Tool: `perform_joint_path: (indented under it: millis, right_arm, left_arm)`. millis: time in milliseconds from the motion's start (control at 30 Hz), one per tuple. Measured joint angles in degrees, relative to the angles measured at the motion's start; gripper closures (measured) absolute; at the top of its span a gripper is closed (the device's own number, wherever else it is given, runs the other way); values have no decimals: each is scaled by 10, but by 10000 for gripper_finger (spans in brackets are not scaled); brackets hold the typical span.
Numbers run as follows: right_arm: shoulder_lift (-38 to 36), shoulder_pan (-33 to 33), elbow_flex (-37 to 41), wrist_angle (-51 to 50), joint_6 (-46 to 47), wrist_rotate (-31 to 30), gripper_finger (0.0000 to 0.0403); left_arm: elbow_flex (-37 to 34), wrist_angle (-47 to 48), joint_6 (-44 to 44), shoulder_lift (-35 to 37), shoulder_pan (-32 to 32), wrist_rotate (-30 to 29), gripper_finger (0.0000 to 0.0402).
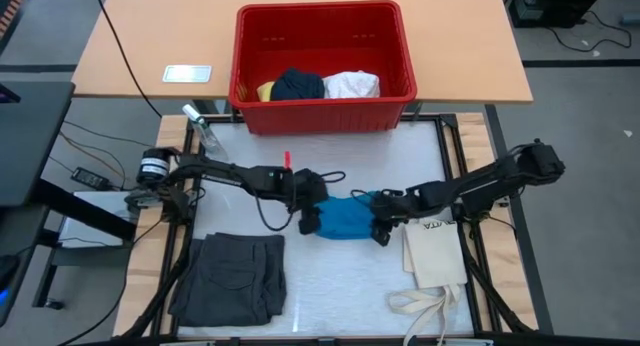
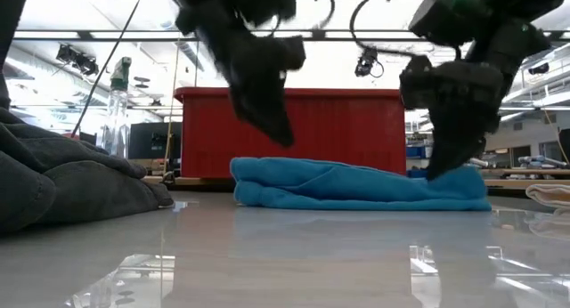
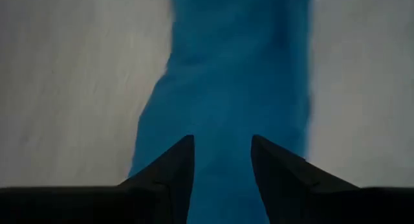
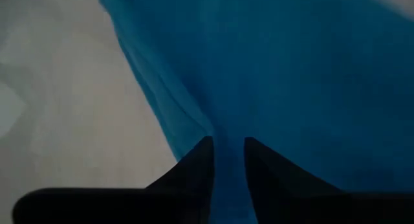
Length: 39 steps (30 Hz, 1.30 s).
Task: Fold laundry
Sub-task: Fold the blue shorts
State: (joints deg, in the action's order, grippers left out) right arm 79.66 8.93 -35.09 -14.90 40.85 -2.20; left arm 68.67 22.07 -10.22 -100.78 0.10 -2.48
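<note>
Blue soft cloth [image 1: 348,220] folded flat, rumpled; left gripper [image 3: 222,160], right gripper [image 4: 228,160] above, jaws apart.

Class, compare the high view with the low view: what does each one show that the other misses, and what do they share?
Only the high view shows inside the red bin, where yellow, navy and white pieces lie, and the cream tote bag spread out with its straps.

Only the low view shows the room's ceiling lights and how flat the blue cloth lies on the table.

Both show the blue cloth mid-table, the grey shorts, a clear bottle, and the left gripper and right gripper at the cloth's two ends, jaws slightly apart.
</note>
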Motion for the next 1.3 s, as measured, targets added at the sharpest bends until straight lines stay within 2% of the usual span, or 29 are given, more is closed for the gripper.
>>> perform_joint_path:
  millis: [200, 367, 433, 533, 667, 800, 933, 1067, 1300]
  right_arm:
    - [17, 27, 0, -32, 19, 45, 310]
    - [-12, 57, 0, -78, 72, 54, 310]
    - [-35, 64, -1, -85, 84, 46, 310]
    - [-68, 62, -5, -70, 96, -10, 310]
    - [-88, 28, -6, -29, 86, -92, 310]
    - [-54, -31, -6, -1, 47, -115, 312]
    - [5, -83, -4, 13, 36, -102, 316]
    - [43, -111, -4, -21, 72, -65, 323]
    - [25, -118, -4, -82, 72, -33, 332]
  left_arm:
    - [-23, 50, -43, -39, 1, 5, 244]
    - [-24, 74, -64, -49, 1, 27, 244]
    - [-23, 79, -75, -43, 0, 34, 244]
    - [-13, 84, -76, -23, 0, 37, 244]
    - [4, 66, -71, 0, 11, 34, 244]
    - [5, 34, -67, 2, 27, 26, 244]
    - [3, 30, -67, -14, 44, 26, 244]
    - [2, 56, -78, -33, 57, 25, 244]
    - [3, 101, -93, -61, 70, 26, 244]
